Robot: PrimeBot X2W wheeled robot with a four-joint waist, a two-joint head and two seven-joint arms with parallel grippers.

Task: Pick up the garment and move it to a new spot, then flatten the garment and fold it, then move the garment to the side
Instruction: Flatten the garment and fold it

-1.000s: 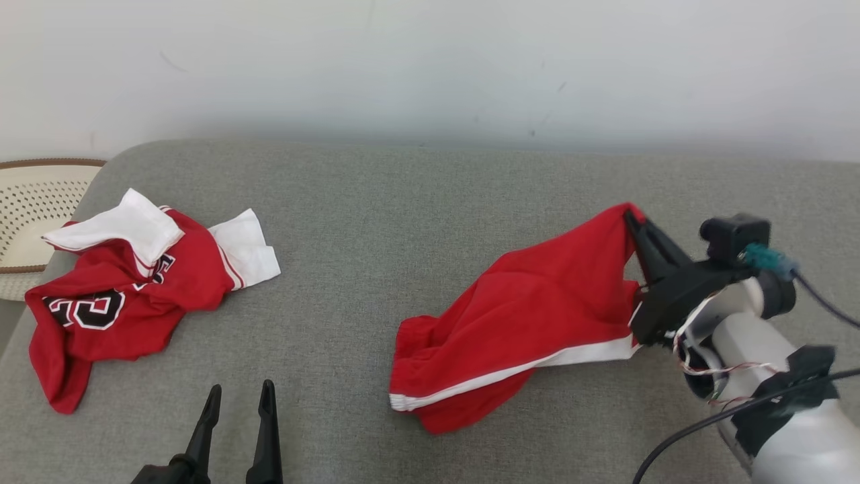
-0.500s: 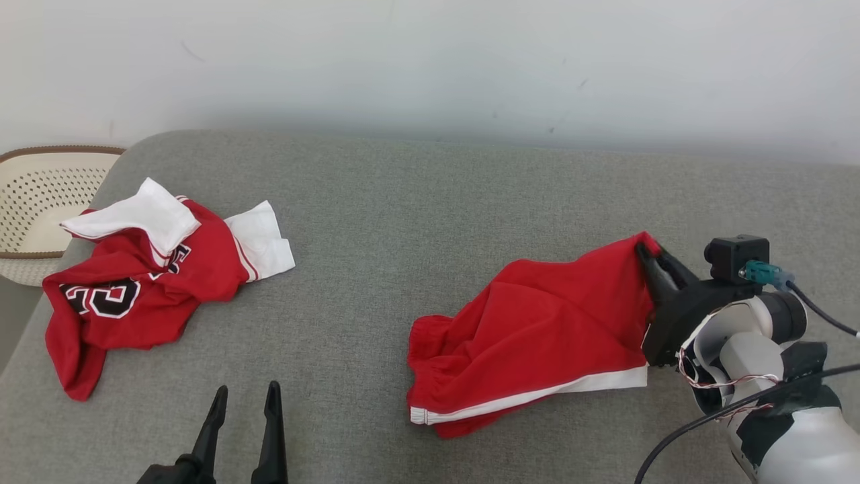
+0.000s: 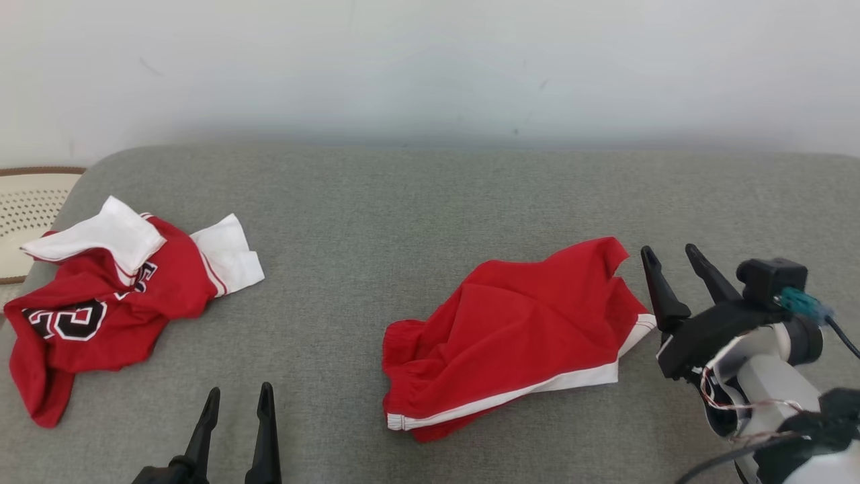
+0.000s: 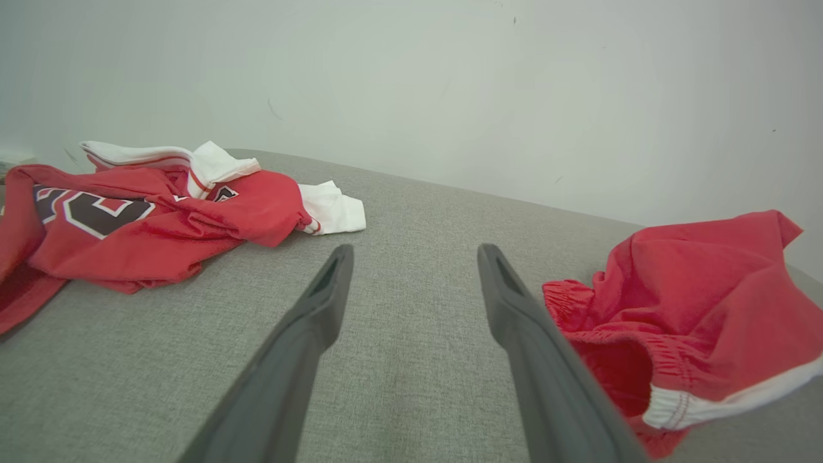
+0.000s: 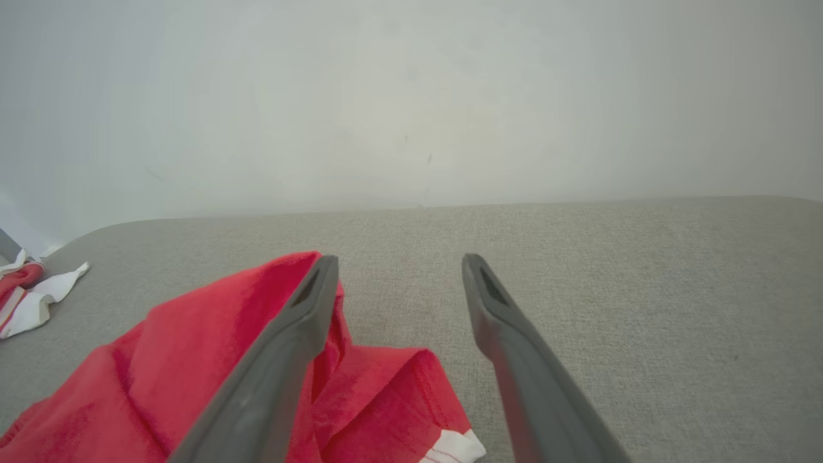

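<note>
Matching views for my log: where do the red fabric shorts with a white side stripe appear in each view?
Head view: red fabric shorts with white side stripe right of centre, on the grey fabric cushion.
Left wrist view: shorts at the right edge.
Right wrist view: shorts at the lower left.
Shared landmark: crumpled red-and-white jersey, left in every view.

right hand [image 5: 400, 259] spread wide, bare grey cushion [image 5: 643, 289] between the fingers. red shorts [image 5: 161, 366] lie crumpled beneath one finger, white trim at bottom. red-white garment [image 5: 29, 299] at far left edge.
</note>
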